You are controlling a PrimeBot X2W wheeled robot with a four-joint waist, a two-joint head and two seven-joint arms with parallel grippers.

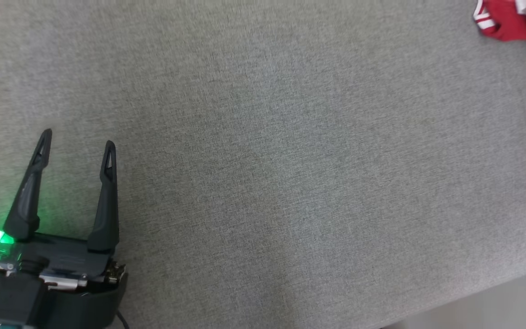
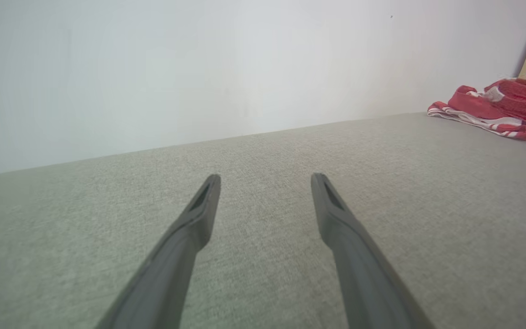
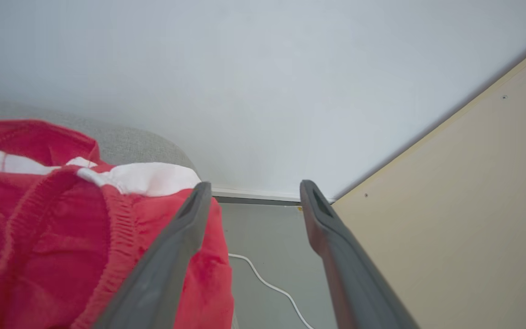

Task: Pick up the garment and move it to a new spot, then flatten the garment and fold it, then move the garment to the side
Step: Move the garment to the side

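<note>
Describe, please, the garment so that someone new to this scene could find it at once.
Start from the wide grey fabric surface and follow it to its far right corner, by the beige panel. There lies the garment, crumpled. It is bright red with white stripes and a ribbed band; everything around it is plain grey, white or beige.

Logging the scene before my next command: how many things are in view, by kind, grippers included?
red and white garment: 1
grippers: 2, the left gripper and the right gripper, both open
white cable on the floor: 1
grey fabric surface: 1
beige panel: 1
Total: 6
</note>
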